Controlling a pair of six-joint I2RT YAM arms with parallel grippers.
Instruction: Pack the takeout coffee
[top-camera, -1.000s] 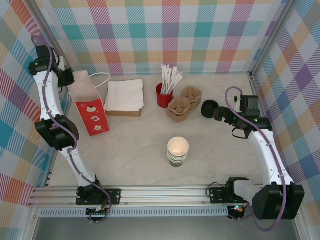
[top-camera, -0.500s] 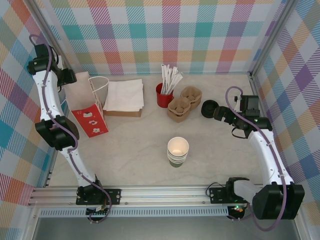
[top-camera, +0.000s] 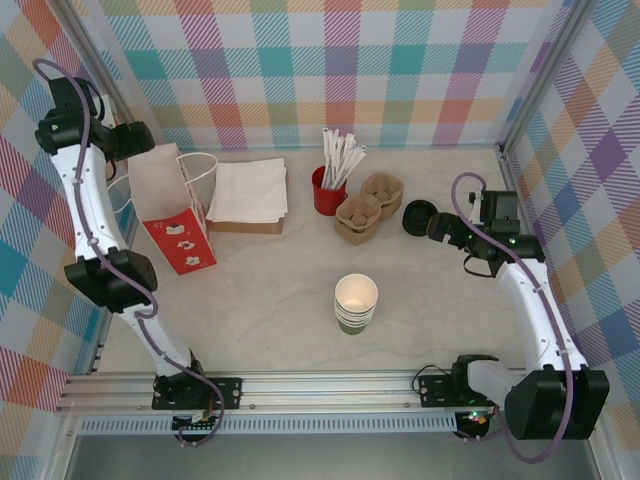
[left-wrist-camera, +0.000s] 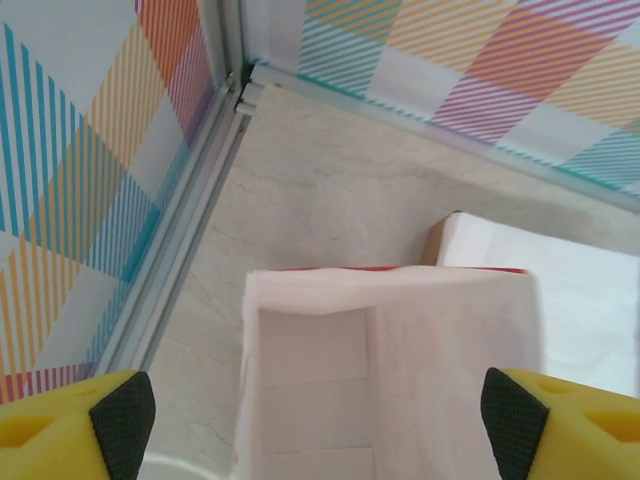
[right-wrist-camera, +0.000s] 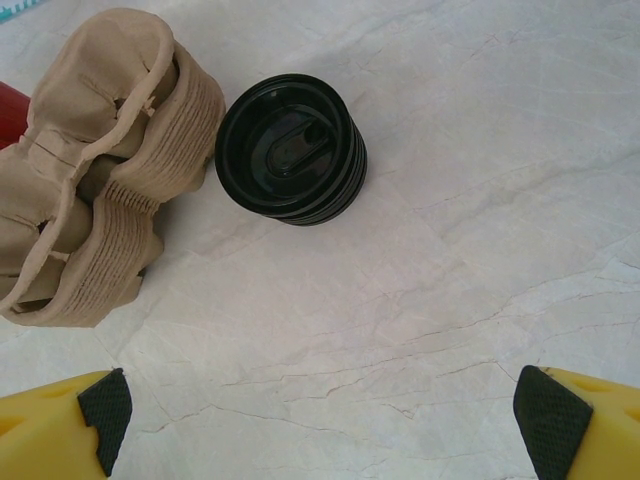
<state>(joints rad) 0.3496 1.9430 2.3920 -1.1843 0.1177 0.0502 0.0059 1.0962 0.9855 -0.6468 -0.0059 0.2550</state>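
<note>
Cups: the stack of paper cups (top-camera: 356, 303) stands upright near the middle of the table (top-camera: 260, 300), mouth up. It is well apart from both arms and from the bag.
Left pincer: the left gripper (left-wrist-camera: 318, 428) hangs over the open mouth of the red paper bag (top-camera: 178, 215) at the far left. Its jaws are spread wide and it has nothing in hand.
Right pincer: the right gripper (right-wrist-camera: 325, 420) is also wide open and empty. It hovers near the black lids (right-wrist-camera: 290, 150), which sit just beside the pulp carriers (right-wrist-camera: 100, 180).
Handling: I'd judge the cups light and thin-walled, easy to dent or squash out of round. They are nested, so lifting one may drag the others along.
Where to hold: probably at the rim, one finger inside and one outside. Otherwise a gentle squeeze across the upper wall would lift the whole stack.
Hard to tell: the cups are too close-packed to count from above. The floor of the bag is cut off at the edge of the left wrist view. The lids are too tightly stacked to count.
Also there: folded napkins (top-camera: 248, 190) and a red cup of wrapped sticks (top-camera: 328, 190) sit along the back.
</note>
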